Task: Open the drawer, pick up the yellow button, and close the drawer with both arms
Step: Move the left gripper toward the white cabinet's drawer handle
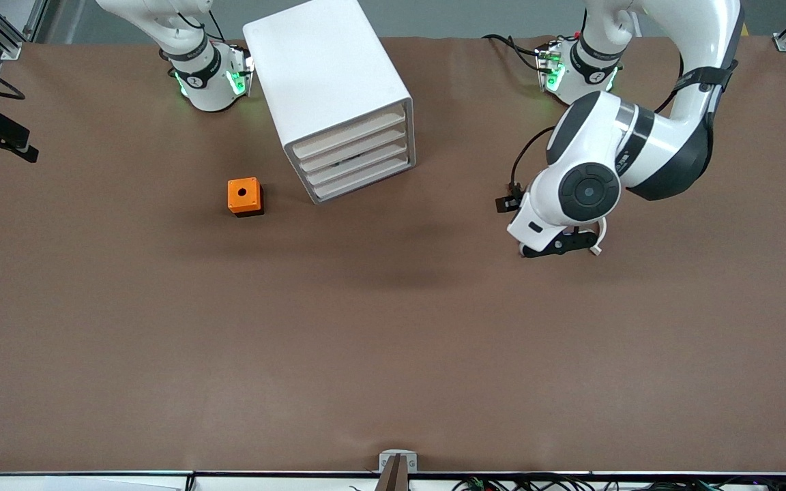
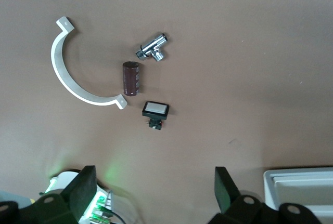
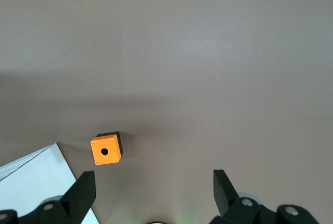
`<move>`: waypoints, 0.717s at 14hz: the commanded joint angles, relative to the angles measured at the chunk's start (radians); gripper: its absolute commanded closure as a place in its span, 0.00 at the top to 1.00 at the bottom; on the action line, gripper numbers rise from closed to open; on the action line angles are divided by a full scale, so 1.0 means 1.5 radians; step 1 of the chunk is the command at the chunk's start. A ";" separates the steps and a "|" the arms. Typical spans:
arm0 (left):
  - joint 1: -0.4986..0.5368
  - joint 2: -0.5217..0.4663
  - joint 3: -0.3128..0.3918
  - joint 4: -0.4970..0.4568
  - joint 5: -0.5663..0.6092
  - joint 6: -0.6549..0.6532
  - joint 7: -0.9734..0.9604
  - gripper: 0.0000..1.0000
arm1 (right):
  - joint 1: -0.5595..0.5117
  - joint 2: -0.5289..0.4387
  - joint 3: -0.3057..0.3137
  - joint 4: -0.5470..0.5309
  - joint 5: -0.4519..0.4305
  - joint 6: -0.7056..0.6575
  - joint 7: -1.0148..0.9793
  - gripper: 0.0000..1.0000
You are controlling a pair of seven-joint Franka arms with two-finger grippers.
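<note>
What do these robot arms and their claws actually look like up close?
Both arms are glossy white with rounded joints and black bands. The left arm has a dark round cap on one joint, thin black cables, and green lights at its base. The right arm shows the same green glow. The left gripper and right gripper each have two matte black fingers.

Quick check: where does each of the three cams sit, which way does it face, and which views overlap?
Front view: high, across the table, facing both bases; shows the cabinet, orange box and left arm, its gripper partly hidden.
Left wrist view: on the left wrist, looking down past the open left gripper at a white curved bracket, chrome fitting, brown cylinder and small black part.
Right wrist view: looking down past the open right gripper.
Shared: orange box and cabinet in front and right wrist views.
</note>
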 commanded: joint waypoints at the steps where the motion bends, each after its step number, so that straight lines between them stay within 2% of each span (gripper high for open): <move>1: -0.019 0.053 0.000 0.062 -0.014 -0.012 -0.078 1.00 | 0.006 -0.018 0.001 -0.016 -0.011 0.001 0.005 1.00; 7: -0.079 0.125 -0.001 0.097 -0.015 -0.011 -0.298 1.00 | 0.005 -0.018 0.001 -0.015 -0.011 0.001 0.005 1.00; 10: -0.105 0.173 -0.002 0.134 -0.065 -0.013 -0.427 1.00 | 0.005 -0.018 0.001 -0.015 -0.011 0.001 0.005 1.00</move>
